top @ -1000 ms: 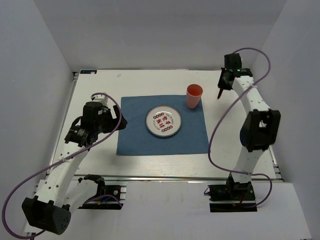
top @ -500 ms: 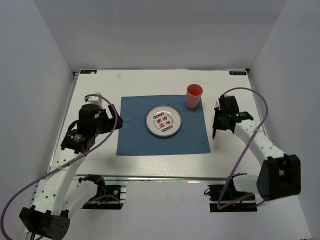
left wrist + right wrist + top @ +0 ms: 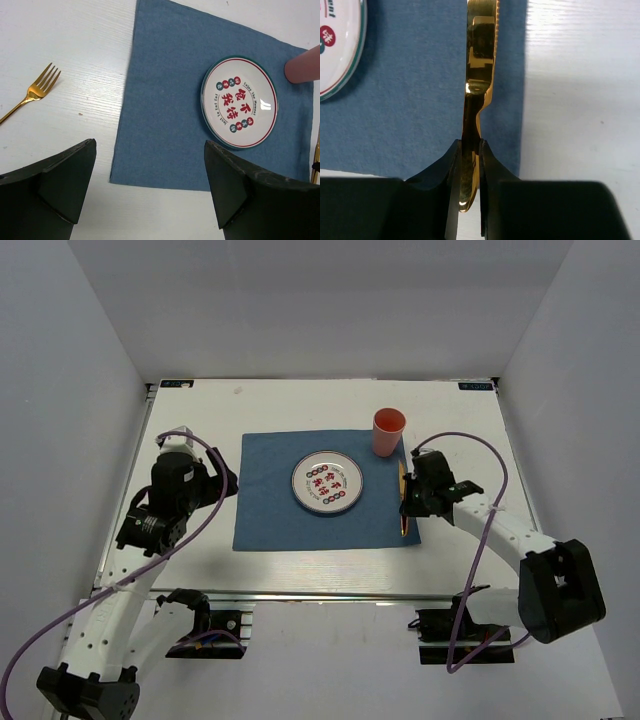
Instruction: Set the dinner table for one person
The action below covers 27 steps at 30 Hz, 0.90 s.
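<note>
Glossy gold metal knife [image 3: 481, 45], matt blue cloth placemat [image 3: 165, 75], glossy plate [image 3: 239, 102]

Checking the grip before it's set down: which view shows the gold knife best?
Right wrist: the knife shows close up, flat side to the camera, clamped in the right gripper over the placemat. Top external shows only a thin gold sliver at the placemat's right edge; left wrist catches a sliver at its frame edge.

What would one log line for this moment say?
right end effector: shut on knife over right edge of placemat | left end effector: open, empty | fork: on table, left of placemat
</note>
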Each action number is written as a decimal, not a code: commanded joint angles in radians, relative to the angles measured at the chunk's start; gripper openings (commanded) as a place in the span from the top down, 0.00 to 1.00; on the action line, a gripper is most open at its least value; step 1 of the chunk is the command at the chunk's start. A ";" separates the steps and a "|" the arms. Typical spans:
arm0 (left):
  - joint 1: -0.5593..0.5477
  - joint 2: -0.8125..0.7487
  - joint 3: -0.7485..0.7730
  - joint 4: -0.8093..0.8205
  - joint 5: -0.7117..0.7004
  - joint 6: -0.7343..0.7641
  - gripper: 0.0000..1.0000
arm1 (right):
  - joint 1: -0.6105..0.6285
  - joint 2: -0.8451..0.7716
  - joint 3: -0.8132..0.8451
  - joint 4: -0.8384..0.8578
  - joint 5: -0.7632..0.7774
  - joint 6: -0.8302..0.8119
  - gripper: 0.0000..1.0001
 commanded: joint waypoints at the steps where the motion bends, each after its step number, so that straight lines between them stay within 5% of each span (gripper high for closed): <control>1: 0.006 0.002 0.002 -0.010 -0.017 -0.007 0.02 | 0.033 0.023 0.014 0.110 -0.001 0.025 1.00; 13: 0.006 0.009 -0.002 -0.007 0.001 0.001 0.02 | 0.076 0.212 0.062 0.149 0.051 0.045 1.00; 27: 0.006 0.004 -0.002 -0.005 0.010 0.004 0.02 | 0.107 0.241 0.086 0.130 0.089 0.051 1.00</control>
